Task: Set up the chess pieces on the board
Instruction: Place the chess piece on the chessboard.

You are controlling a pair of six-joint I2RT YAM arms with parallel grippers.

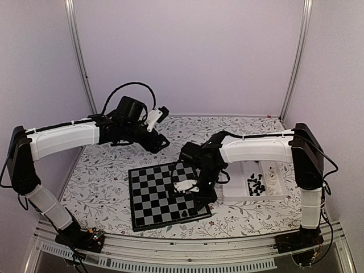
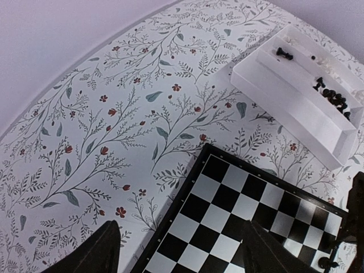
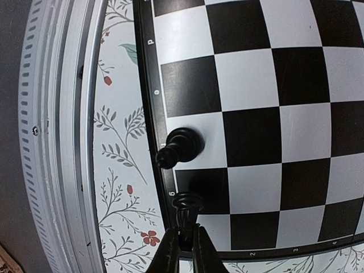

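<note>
The right gripper (image 1: 200,200) (image 3: 183,233) hangs low over the lower right part of the board (image 1: 159,193) (image 3: 256,114). In its wrist view the two fingers (image 3: 170,253) come up from the bottom edge of the frame and are pinched together on the top of a black chess piece (image 3: 185,206). That piece stands on a dark square at the lower middle of the wrist frame, right against the board's black border.

One square further up that same edge, a second black piece (image 3: 179,147) (image 1: 185,214) stands free on a pale square, apart from the fingers.

To the right of the board lies a white tray (image 1: 250,199) (image 2: 296,114). A cluster of black chess pieces (image 1: 256,186) (image 2: 333,96) lies in one of its compartments. They are too small for me to tell one kind from another.

The left gripper (image 1: 161,143) (image 2: 182,253) is raised over the bench (image 1: 102,182) (image 2: 114,114), above the upper left of the board in the overhead view. Its fingers are spread wide at the bottom of its own wrist view and nothing is between them. Below it that view shows the floral cover of the bench and a corner of the board (image 2: 239,227).
</note>
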